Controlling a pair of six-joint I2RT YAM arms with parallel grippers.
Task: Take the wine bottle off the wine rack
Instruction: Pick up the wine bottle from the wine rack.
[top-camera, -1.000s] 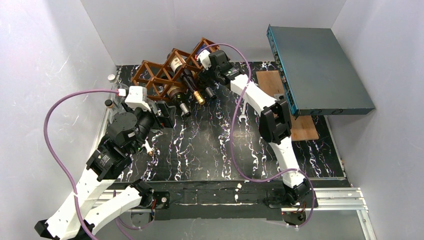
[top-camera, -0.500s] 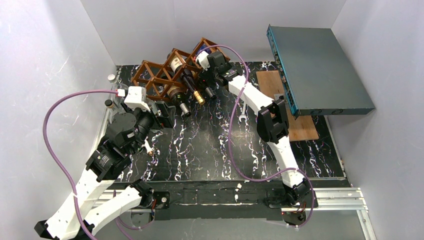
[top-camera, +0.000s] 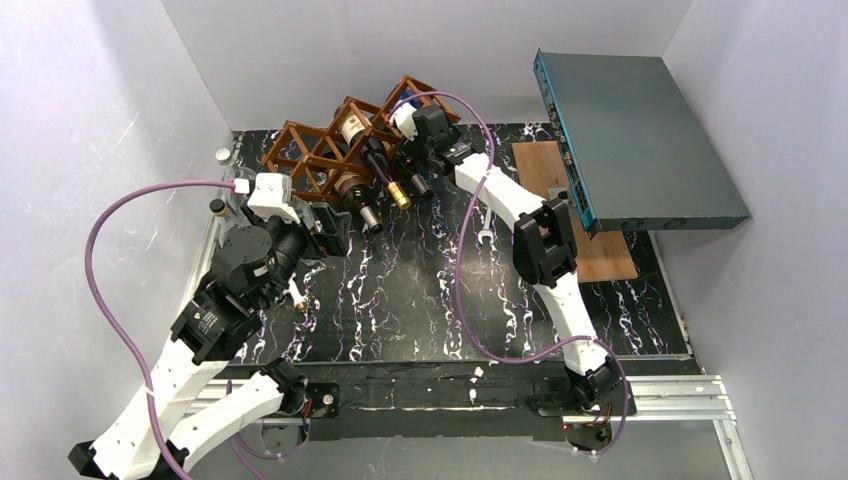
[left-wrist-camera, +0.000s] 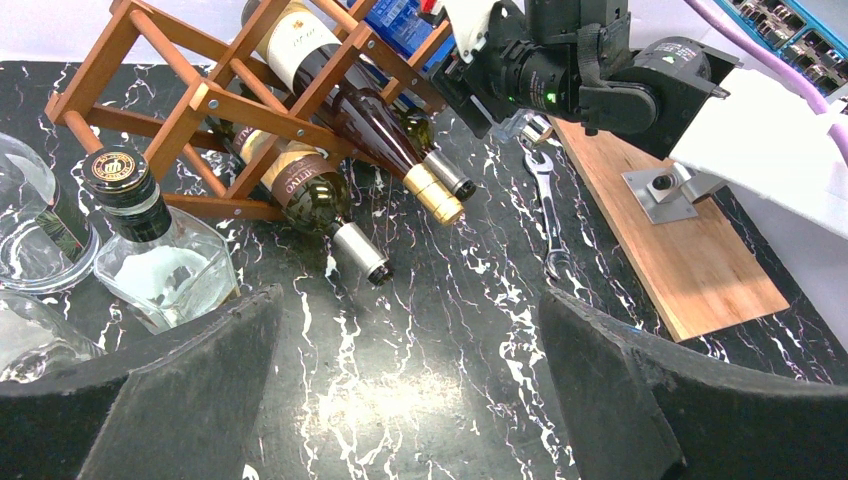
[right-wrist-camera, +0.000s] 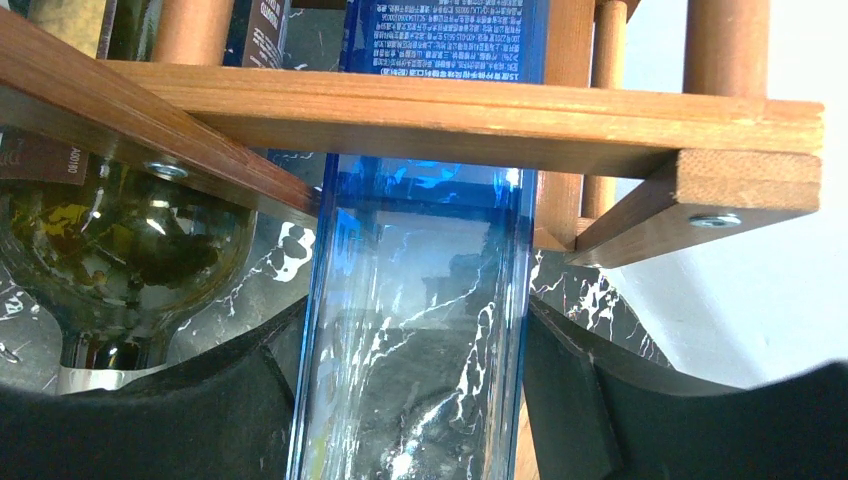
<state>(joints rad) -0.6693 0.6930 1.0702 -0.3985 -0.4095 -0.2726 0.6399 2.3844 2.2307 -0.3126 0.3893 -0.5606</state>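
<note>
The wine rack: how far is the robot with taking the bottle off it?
Done: the right tool is at the wine rack, its fingers on either side of the blue bottle, seemingly touching it. In hand: securing that grip; whether it is firm cannot be told. Left: the bottle lies in its cell under a wooden bar, so pulling it out remains. The left tool is open and empty.

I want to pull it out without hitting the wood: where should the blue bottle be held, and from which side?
Grip the blue bottle on the clear part that sticks out of the rack, one finger on each straight side. Come from the front, in line with the bottle: the wooden bars block other ways, and straight sides should seat pads well.
</note>
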